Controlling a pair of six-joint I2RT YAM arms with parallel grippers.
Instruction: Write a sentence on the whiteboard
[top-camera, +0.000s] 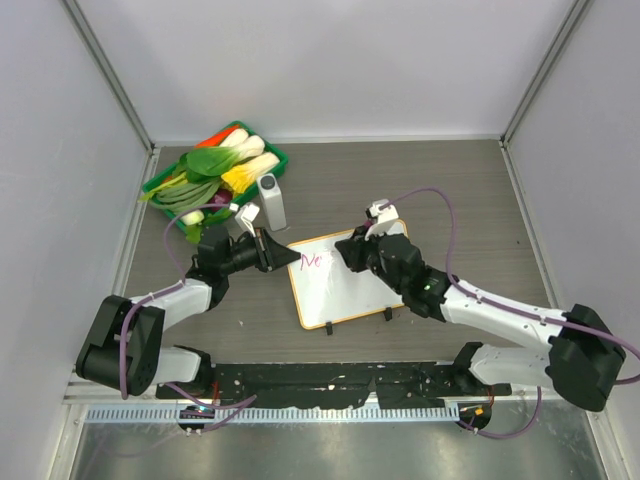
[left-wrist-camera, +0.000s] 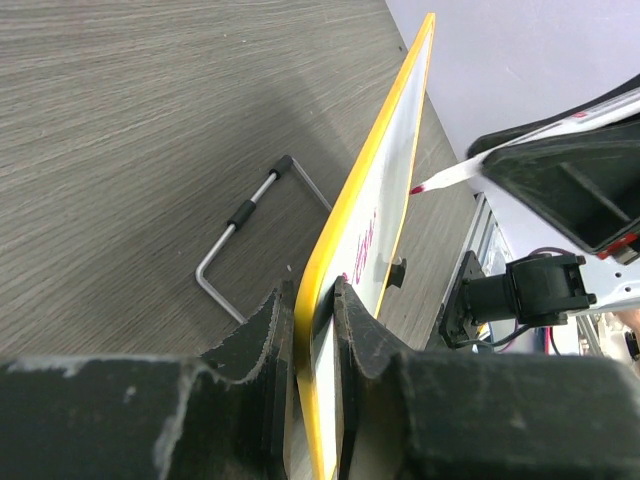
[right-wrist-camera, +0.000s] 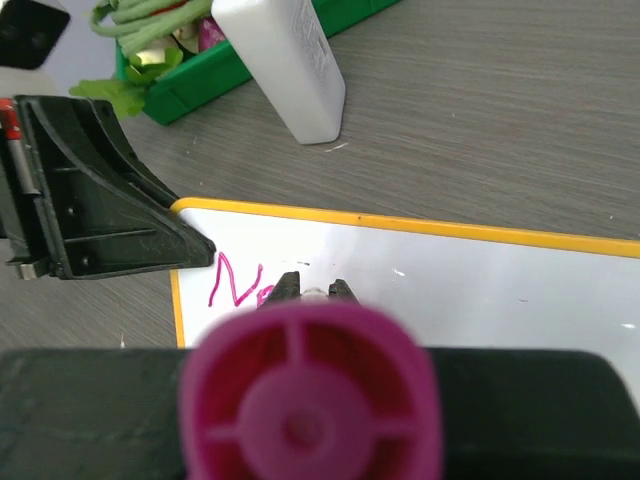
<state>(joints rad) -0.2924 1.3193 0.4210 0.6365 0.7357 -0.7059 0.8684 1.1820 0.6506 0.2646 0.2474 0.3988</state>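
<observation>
I see my left claw (left-wrist-camera: 312, 305) pinching the whiteboard (top-camera: 352, 292) edge, my right claw (right-wrist-camera: 313, 290) holding a pink marker (right-wrist-camera: 310, 395), the sentence (right-wrist-camera: 235, 284) reading just "Ne"

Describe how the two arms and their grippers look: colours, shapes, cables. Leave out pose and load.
The left arm and right arm match: white tubular links between bulky black joint housings. A purple cable runs loosely along each. The left gripper and right gripper are matte black and wedge-shaped; the left's fingers show pale scuffs.
</observation>
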